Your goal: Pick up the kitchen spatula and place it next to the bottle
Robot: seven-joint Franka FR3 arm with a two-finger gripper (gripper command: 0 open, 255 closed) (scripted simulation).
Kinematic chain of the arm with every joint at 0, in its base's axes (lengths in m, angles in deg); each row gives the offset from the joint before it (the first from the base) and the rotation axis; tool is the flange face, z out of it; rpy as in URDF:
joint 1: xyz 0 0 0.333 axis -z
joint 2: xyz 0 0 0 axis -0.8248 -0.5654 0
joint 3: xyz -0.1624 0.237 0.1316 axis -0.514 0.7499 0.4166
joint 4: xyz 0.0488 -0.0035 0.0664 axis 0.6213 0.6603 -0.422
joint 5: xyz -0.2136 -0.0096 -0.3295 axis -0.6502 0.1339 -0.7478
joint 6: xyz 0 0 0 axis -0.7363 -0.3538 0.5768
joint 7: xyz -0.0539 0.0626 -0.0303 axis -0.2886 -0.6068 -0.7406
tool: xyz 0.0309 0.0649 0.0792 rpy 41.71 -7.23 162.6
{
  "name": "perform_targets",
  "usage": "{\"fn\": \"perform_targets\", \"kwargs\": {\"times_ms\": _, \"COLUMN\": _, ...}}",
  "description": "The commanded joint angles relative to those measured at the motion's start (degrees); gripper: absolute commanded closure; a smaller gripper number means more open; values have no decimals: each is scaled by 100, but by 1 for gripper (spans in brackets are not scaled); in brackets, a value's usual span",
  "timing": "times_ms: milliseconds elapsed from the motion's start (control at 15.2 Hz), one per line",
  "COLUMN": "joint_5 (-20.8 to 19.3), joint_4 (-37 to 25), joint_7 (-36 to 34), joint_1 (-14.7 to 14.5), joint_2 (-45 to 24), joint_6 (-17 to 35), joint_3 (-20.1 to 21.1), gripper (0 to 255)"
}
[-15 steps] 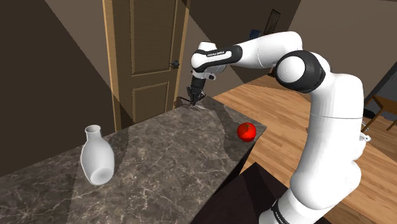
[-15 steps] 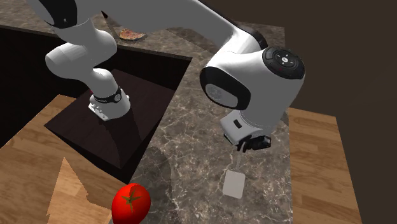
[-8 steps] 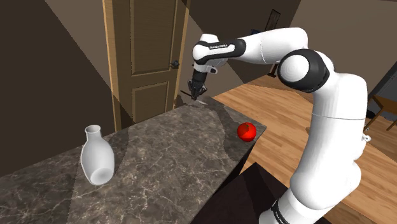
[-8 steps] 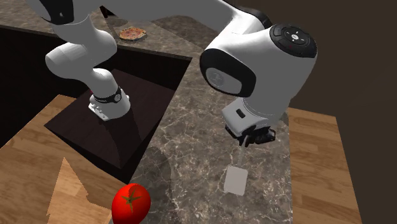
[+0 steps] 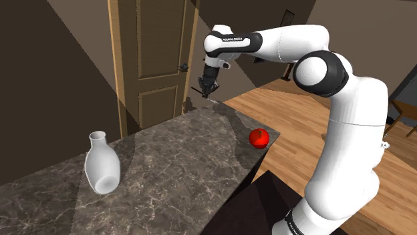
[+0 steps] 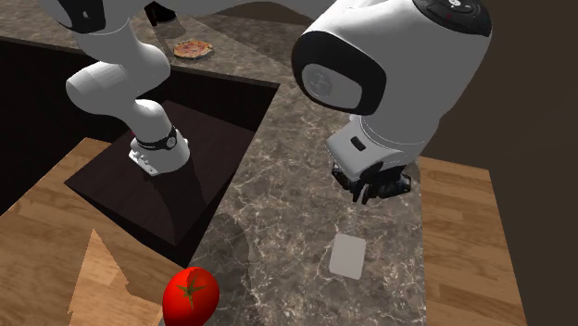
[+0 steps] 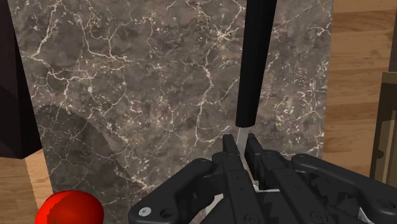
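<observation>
Hanging crosswise in the hand (image 7: 242,145), the spatula (image 7: 256,63) is caught by its thin metal neck, with both black fingers clamped on it. Its black handle runs straight out past the fingertips over the dark marbled bench (image 7: 127,83). In the second exterior view the spatula (image 6: 347,255) shows a pale flat blade below the hand (image 6: 375,185); whether it touches the bench (image 6: 278,231) cannot be told there. The shoulder view has the hand (image 5: 208,87) raised above the bench's far corner, in front of a wooden door (image 5: 157,53). A red tomato (image 5: 259,138) sits by a bench corner, lower than the hand. The white bottle (image 5: 101,163) stands upright on the bench, well apart from the hand.
</observation>
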Motion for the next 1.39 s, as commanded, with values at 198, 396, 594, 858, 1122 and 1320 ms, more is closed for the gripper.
{"fn": "perform_targets", "kwargs": {"times_ms": 198, "joint_5": 2, "joint_4": -344, "joint_7": -8, "joint_1": -4, "joint_2": 20, "joint_6": -367, "joint_3": 3, "gripper": 255}}
{"fn": "perform_targets", "kwargs": {"times_ms": 396, "joint_5": 0, "joint_4": -586, "joint_7": -18, "joint_1": -12, "joint_2": 13, "joint_6": -601, "joint_3": 6, "gripper": 255}}
{"fn": "perform_targets", "kwargs": {"times_ms": 594, "joint_5": -4, "joint_4": -852, "joint_7": -29, "joint_1": -21, "joint_2": -10, "joint_6": -844, "joint_3": 8, "gripper": 255}}
{"fn": "perform_targets", "kwargs": {"times_ms": 858, "joint_5": -1, "joint_4": -720, "joint_7": -249, "joint_1": -166, "joint_2": 155, "joint_6": -866, "joint_3": 79, "gripper": 255}}
{"fn": "perform_targets", "kwargs": {"times_ms": 1122, "joint_5": 4, "joint_4": -290, "joint_7": -693, "joint_1": -452, "joint_2": 439, "joint_6": -695, "joint_3": 228, "gripper": 255}}
{"fn": "perform_targets", "kwargs": {"times_ms": 1320, "joint_5": 0, "joint_4": -69, "joint_7": -1040, "joint_1": -673, "joint_2": 585, "joint_6": -602, "joint_3": 351, "gripper": 255}}
